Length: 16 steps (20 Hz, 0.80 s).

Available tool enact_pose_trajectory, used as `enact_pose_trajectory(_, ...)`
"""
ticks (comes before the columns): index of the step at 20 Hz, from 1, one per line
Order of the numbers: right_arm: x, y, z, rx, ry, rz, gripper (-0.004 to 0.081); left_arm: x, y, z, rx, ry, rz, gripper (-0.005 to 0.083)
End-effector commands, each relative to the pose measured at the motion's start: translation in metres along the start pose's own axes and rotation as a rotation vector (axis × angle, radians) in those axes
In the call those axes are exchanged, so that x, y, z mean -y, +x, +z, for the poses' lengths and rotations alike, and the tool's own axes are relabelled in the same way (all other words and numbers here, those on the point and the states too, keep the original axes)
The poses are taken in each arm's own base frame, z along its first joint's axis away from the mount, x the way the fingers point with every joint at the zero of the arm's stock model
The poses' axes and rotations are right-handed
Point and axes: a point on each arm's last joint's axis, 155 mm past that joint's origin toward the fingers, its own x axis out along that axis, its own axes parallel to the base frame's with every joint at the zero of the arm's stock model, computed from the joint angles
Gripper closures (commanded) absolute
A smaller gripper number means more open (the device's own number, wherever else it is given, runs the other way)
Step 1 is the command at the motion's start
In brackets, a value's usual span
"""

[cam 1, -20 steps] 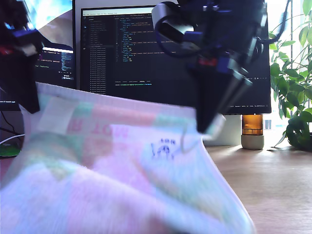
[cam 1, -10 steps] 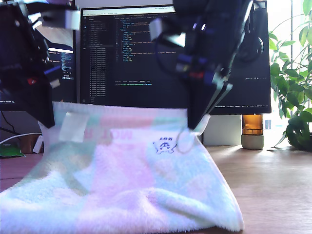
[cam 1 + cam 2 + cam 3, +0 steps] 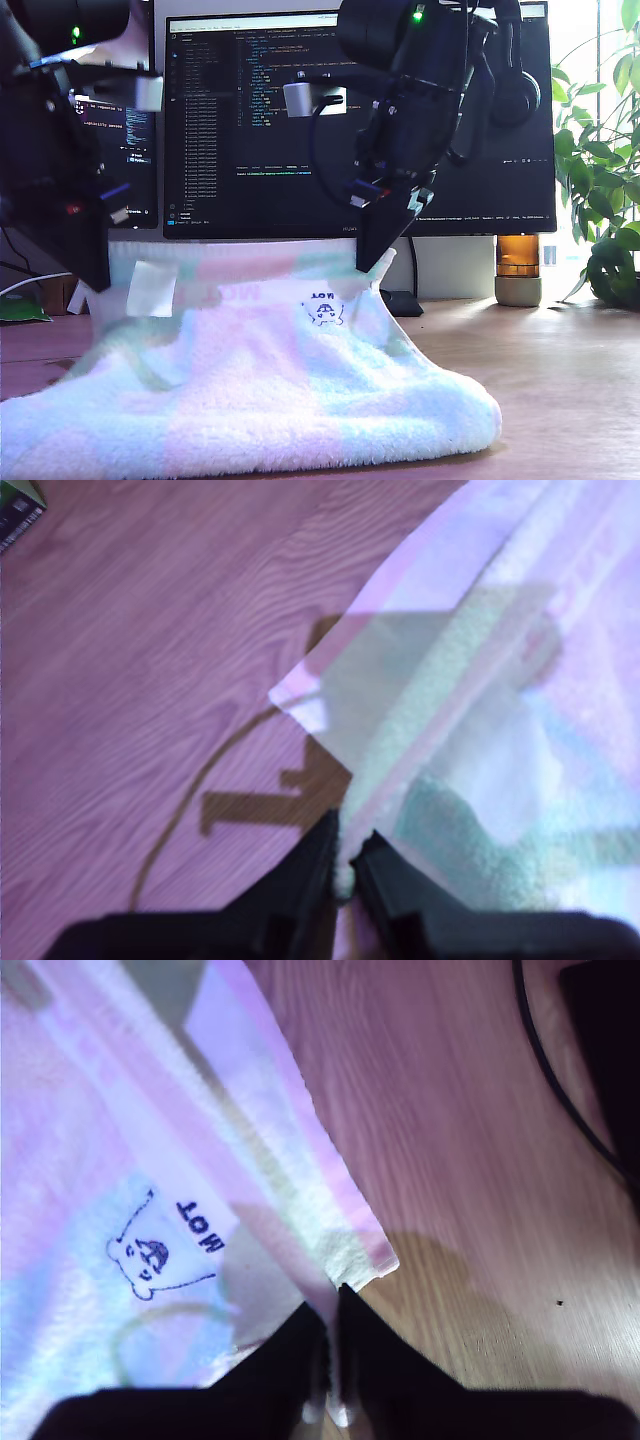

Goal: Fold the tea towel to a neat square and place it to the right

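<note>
Tea towel (image 3: 250,390) corners are what both grippers hold — my first gripper (image 3: 345,865) has its jaws pressed together on one corner, a thin strip of pale terry showing between the dark tips, and my second gripper (image 3: 330,1345) pinches another corner the same way, jaws nearly touching with the cloth's hem caught in the slit. From each pinch the cloth fans outward over the wooden desk (image 3: 560,380). In the exterior view the towel hangs like a low tent: its upper edge is lifted at about ten o'clock and one o'clock from its middle, while its fluffy lower fold rests on the desk at six o'clock. A small dark printed mark (image 3: 322,310) sits just below the one o'clock corner, also plain in the second wrist view (image 3: 150,1250). Behind the towel stands a monitor (image 3: 260,110) full of text; a green plant (image 3: 605,150) is at three o'clock, and beside it a small amber object (image 3: 518,268) — possibly a lamp.
</note>
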Motion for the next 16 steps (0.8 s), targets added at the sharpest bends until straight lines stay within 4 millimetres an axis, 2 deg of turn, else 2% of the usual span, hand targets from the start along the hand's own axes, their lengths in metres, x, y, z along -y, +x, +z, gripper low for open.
enact_pose_trajectory(1, 0.003, 0.019, -0.015, -0.064, 0.006, -0.001, 0.0782, -0.001, 0.009, -0.003, -0.011, -0.008, -0.007, 0.0795)
enact_pose_trajectory(3, 0.002, 0.026, -0.022, -0.092, 0.006, 0.003, 0.0782, 0.003, 0.015, 0.000, -0.004, 0.013, -0.031, 0.0795)
enact_pose_trajectory(8, 0.012, 0.030, -0.022, -0.082, 0.012, -0.027, 0.0782, 0.001, 0.027, 0.010, 0.038, 0.028, -0.048, 0.0795)
enact_pose_trajectory(10, 0.013, 0.031, -0.023, -0.082, 0.018, -0.028, 0.0782, 0.000, 0.032, 0.006, 0.026, 0.025, -0.058, 0.0795)
enact_pose_trajectory(16, 0.007, 0.033, -0.034, -0.128, 0.017, -0.002, 0.0782, 0.001, 0.036, 0.011, 0.049, 0.012, -0.083, 0.0795)
